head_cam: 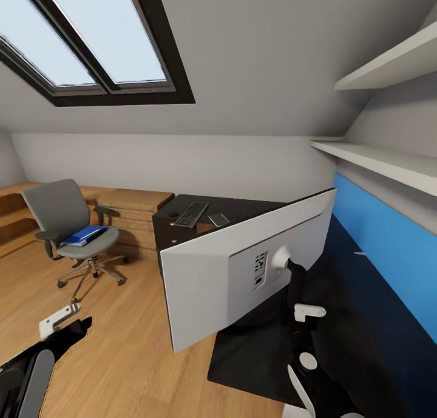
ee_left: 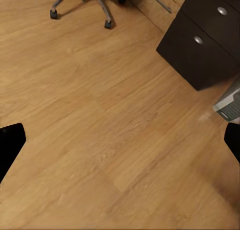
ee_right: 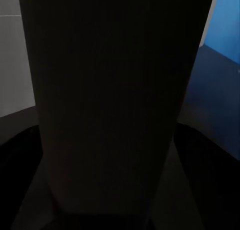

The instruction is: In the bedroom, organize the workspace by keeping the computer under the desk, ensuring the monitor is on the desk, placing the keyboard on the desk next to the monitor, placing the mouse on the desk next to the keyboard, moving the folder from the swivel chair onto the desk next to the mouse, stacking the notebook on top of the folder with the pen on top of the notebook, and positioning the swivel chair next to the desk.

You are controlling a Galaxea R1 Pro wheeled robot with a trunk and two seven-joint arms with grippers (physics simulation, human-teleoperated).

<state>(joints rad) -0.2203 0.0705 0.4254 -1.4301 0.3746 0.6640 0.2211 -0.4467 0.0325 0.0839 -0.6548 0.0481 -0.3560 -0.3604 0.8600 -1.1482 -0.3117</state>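
Your right gripper [head_cam: 301,296] clamped the monitor [head_cam: 243,266] by its stand, tilted over the desk [head_cam: 243,208]; your left gripper [ee_left: 120,140] hung spread above the floor [ee_left: 100,115].

Illumination in the head view is even and diffuse. The skylight [head_cam: 91,35] renders as 2 pale, washed-out panes. Shapes stretch toward the frame edges, indicating wide-angle distortion. The wooden floor [ee_left: 110,130] in the left wrist view is uniformly bright, with soft shadows and slight blur. The right wrist view is dim; a near-black surface [ee_right: 115,104] shows no detail.
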